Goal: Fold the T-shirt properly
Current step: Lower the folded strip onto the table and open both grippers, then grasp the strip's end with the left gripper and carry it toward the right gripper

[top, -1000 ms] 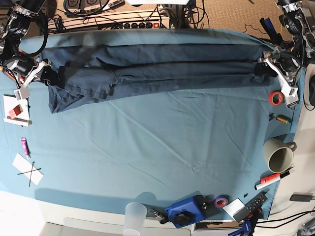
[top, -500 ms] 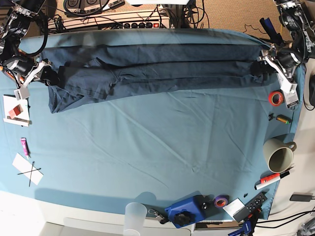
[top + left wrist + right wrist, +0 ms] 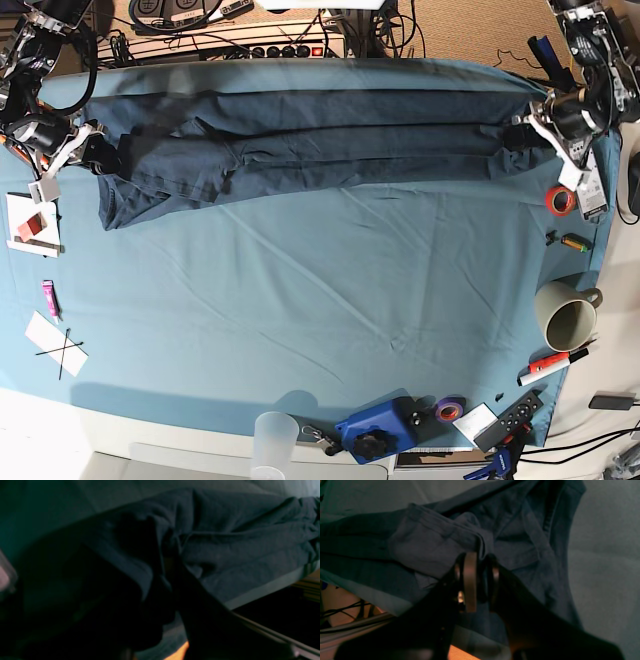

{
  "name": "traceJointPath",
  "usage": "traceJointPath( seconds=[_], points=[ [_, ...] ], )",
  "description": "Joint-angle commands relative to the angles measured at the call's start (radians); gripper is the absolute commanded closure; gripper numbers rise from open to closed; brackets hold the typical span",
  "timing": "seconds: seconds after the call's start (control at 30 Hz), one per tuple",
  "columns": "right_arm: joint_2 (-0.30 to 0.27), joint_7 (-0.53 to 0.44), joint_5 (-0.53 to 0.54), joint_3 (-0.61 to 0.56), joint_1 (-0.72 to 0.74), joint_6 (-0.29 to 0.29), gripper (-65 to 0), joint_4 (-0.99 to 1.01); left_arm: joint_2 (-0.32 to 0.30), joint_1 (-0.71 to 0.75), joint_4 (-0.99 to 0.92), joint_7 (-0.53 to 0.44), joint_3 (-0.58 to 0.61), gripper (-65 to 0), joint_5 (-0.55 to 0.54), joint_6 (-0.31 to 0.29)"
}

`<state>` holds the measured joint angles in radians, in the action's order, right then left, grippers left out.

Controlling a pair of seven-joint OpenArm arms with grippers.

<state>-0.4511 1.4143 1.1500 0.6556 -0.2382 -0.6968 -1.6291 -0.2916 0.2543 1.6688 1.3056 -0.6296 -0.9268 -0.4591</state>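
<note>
2 arms hold the large dark navy-blue cotton T-shirt [image 3: 310,140] stretched into a long band across the 12 o'clock edge of the teal-blue table cloth [image 3: 320,300], running from 9 o'clock to 3 o'clock in the base view. At the 9 o'clock end the right gripper [image 3: 476,555] has its 2 narrow fingers [image 3: 470,580] pinched together on a bunched fold of the navy fabric, near a hemmed edge of the shirt; a loose part of the shirt sags toward 7 o'clock from that grip in the base view. At the 3 o'clock end the left gripper [image 3: 540,125] sits at the very tip of the shirt, and its wrist view is dark and blurred, so I cannot tell for sure how its claw stands, though cloth gathers right at it. Just toward 5 o'clock from that gripper lies a small red roll of tape [image 3: 560,199], and farther down that side stands a pale ceramic mug [image 3: 566,314].
</note>
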Motion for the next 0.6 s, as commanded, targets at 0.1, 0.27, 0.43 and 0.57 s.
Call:
traceJointPath(
  seconds=[0.1, 0.27, 0.43, 0.57],
  points=[
    [-0.026, -0.018, 0.021, 0.012, 0.006, -0.001, -8.3, -0.014, -0.021, -0.007, 0.123, -0.012, -0.003, 0.0, -0.018, -0.013],
    [-0.026, -0.018, 0.020, 0.012, 0.006, -0.001, -8.3, -0.014, -0.011, 0.064, 0.259, -0.024, -0.002, 0.0, -0.042, -0.013],
    [-0.026, -0.018, 0.020, 0.012, 0.006, -0.001, -8.3, -0.014, 0.077, 0.148, 0.440, -0.066, 0.000, 0.0, -0.103, -0.066],
    [-0.025, -0.018, 0.020, 0.012, 0.006, -0.001, -8.3, -0.014, 0.145, 0.167, 0.581, -0.122, 0.070, 0.0, -0.066, -0.067]
  ],
)
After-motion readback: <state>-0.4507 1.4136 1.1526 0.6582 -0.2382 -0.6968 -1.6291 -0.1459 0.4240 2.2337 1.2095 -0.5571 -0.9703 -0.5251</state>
